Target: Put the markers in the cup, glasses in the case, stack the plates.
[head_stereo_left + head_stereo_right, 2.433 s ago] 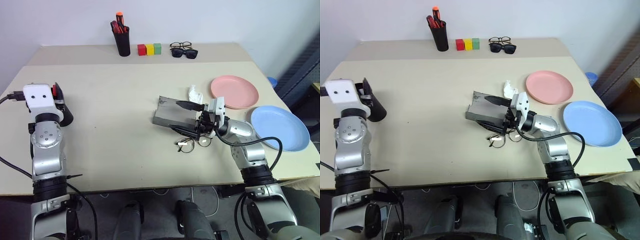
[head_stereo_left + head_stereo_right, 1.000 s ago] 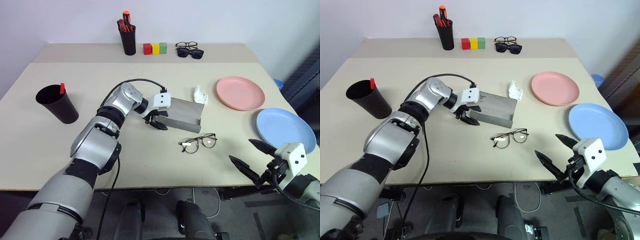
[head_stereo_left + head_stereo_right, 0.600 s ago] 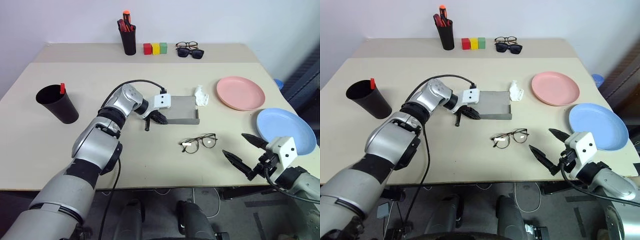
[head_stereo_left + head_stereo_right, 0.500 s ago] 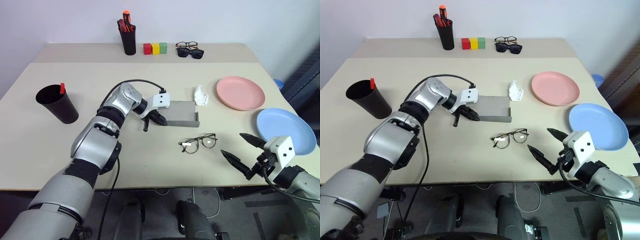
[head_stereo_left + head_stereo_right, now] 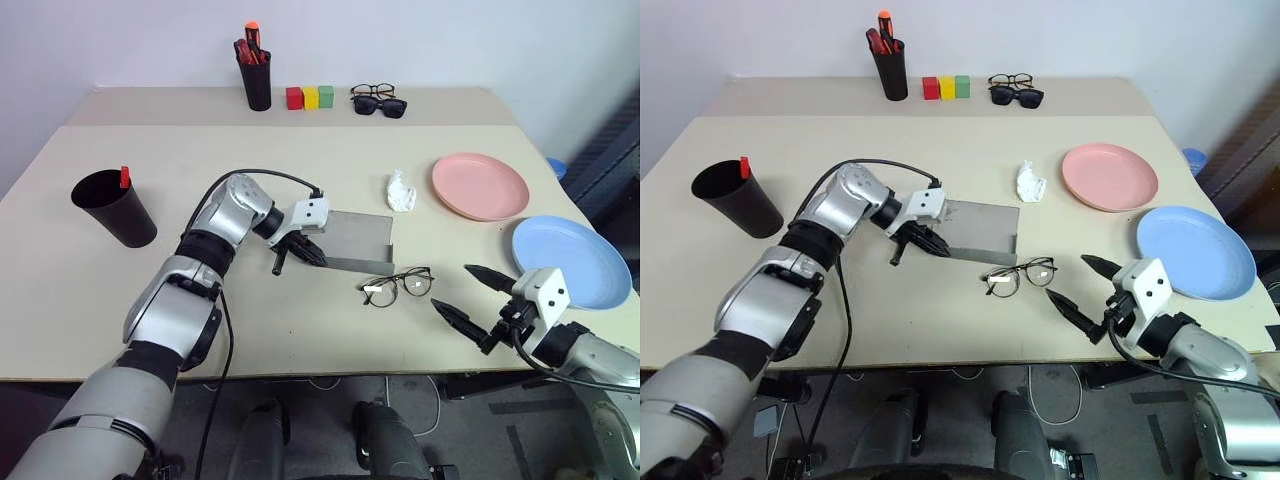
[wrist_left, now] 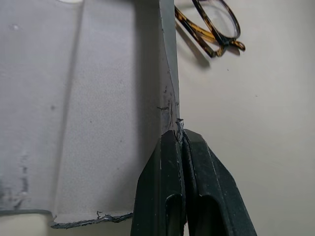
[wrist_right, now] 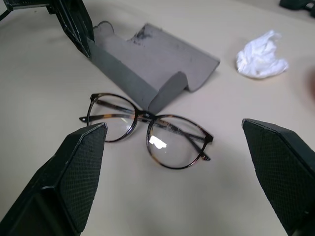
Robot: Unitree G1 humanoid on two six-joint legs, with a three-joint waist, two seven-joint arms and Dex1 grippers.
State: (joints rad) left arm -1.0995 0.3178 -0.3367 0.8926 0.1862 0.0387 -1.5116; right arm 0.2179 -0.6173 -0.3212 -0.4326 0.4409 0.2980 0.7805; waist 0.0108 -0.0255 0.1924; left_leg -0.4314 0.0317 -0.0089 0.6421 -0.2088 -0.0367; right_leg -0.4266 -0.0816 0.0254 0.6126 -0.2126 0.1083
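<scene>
Two plates [image 5: 480,185], three glasses [image 5: 398,285], one case [image 5: 352,240], one cup [image 5: 113,207].

glasses [image 5: 399,285] just before case [image 5: 352,241]

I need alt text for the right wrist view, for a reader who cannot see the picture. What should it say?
Thin dark-framed glasses lie folded on a beige table, between the two wide-open black fingers of the right gripper. Just beyond them lies the grey case, its far end pinched by the left gripper, with a crumpled white tissue off to one side.
</scene>
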